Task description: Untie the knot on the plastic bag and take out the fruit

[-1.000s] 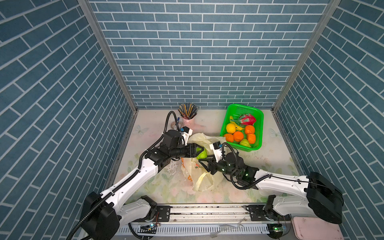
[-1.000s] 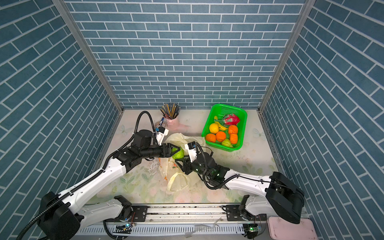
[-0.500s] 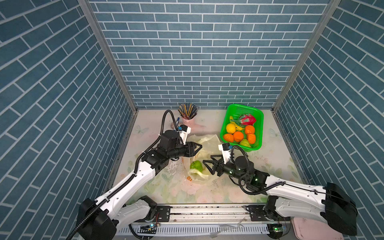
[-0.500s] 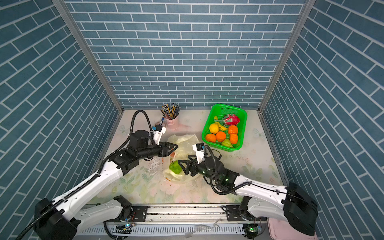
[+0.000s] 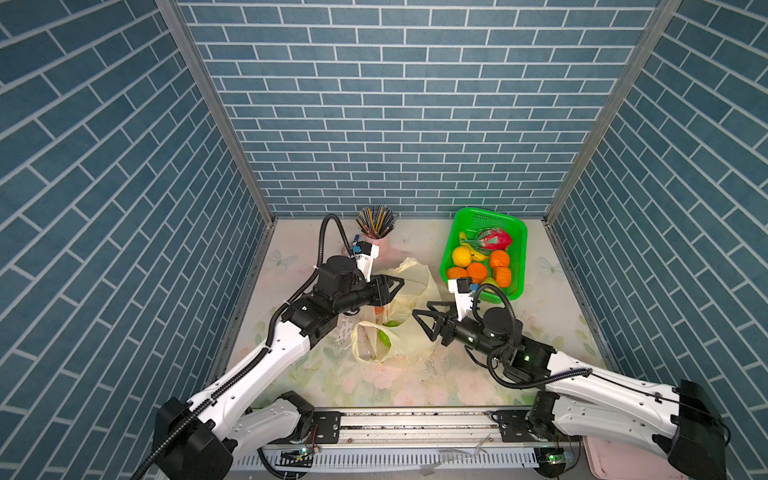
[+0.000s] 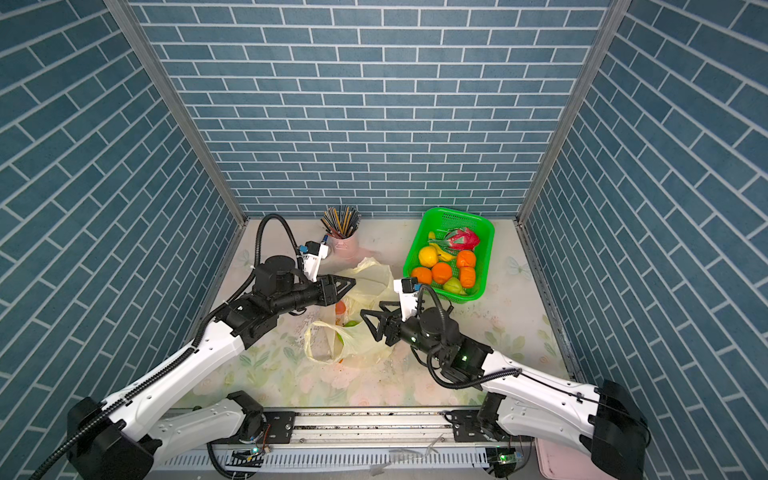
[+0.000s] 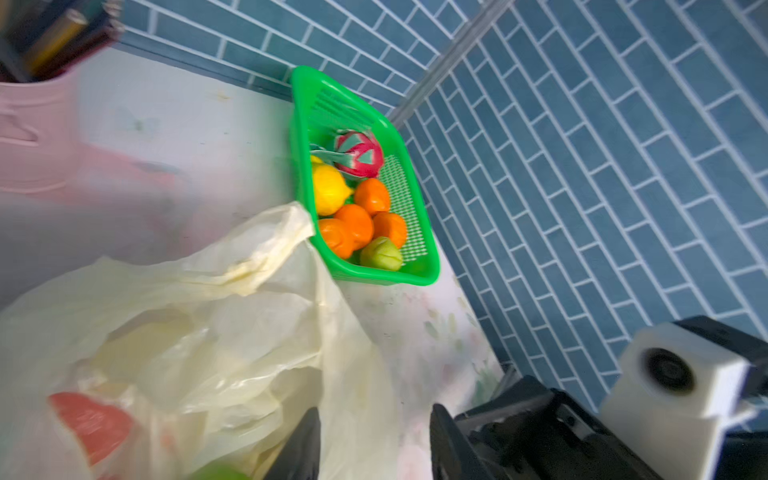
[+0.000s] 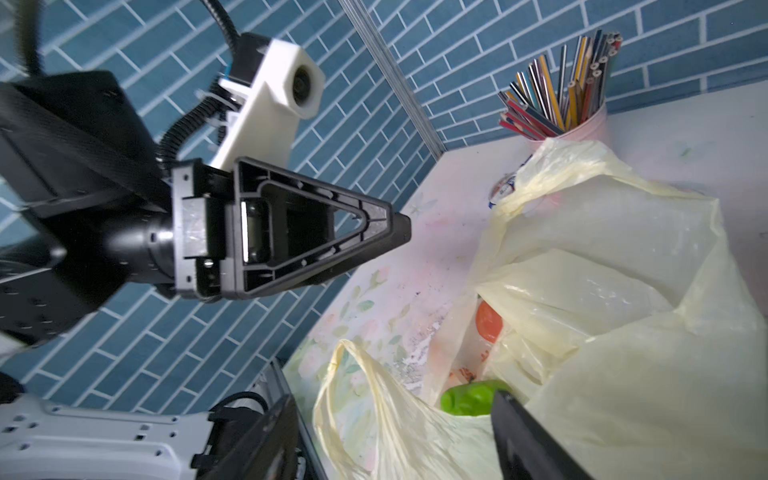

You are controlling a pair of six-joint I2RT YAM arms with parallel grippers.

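The pale yellow plastic bag (image 5: pixel 409 286) (image 6: pixel 370 282) (image 7: pixel 208 332) (image 8: pixel 623 332) lies slack on the table, mouth open. A loose handle loop (image 5: pixel 361 345) trails toward the front. The knot is out of view. One green fruit (image 5: pixel 388 332) (image 6: pixel 352 323) (image 8: pixel 469 397) sits inside the mouth. My left gripper (image 5: pixel 397 284) (image 6: pixel 351 282) (image 7: pixel 374 440) hovers open above the bag's far half, holding nothing. To the right of the mouth my right gripper (image 5: pixel 420 309) (image 6: pixel 370 309) (image 8: pixel 395 432) is open wide and empty. More fruit lies in the basket: a dragon fruit (image 5: pixel 494 239), a yellow one (image 5: pixel 462 255) and oranges (image 5: pixel 477 272).
The green basket (image 5: pixel 482 218) (image 6: pixel 453 216) (image 7: pixel 297 124) stands at the back right, just beyond the bag. A pink cup of pencils (image 5: pixel 376 232) (image 8: pixel 561 95) stands at the back, behind my left gripper. Blue brick walls close in three sides.
A second ago both grippers were lower over the bag. It now lies slack on the table. My right gripper has risen and opened wider, and my left has risen too.
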